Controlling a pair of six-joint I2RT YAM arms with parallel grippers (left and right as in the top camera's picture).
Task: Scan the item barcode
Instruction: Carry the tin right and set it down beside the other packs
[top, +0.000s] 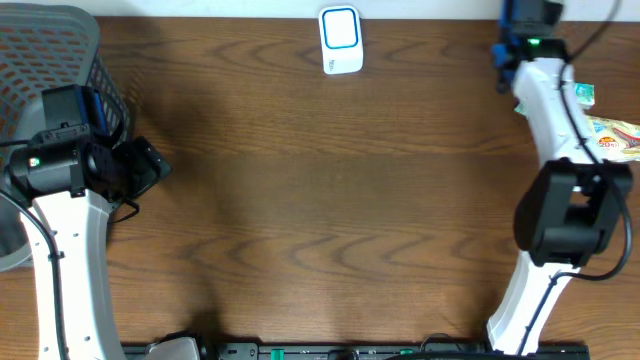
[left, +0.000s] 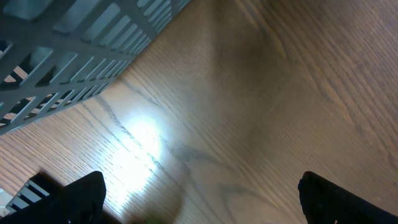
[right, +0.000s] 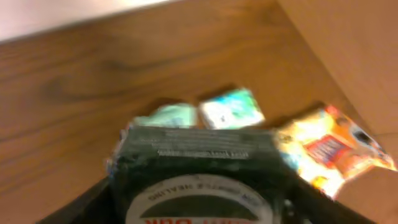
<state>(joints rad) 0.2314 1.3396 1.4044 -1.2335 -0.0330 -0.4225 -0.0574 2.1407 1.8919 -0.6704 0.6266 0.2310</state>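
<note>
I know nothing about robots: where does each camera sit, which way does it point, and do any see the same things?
Overhead: above the table, facing straight down; shows left arm, right arm, scanner, basket.
Left wrist: on the left arm, facing down at wood beside the basket; the left hand shows, open wide.
Right wrist: on the right arm, facing down; a dark item sits between the fingers of the right hand, orange packet beyond.
Shared: overhead and left wrist see the basket; overhead and right wrist, the orange packet.
</note>
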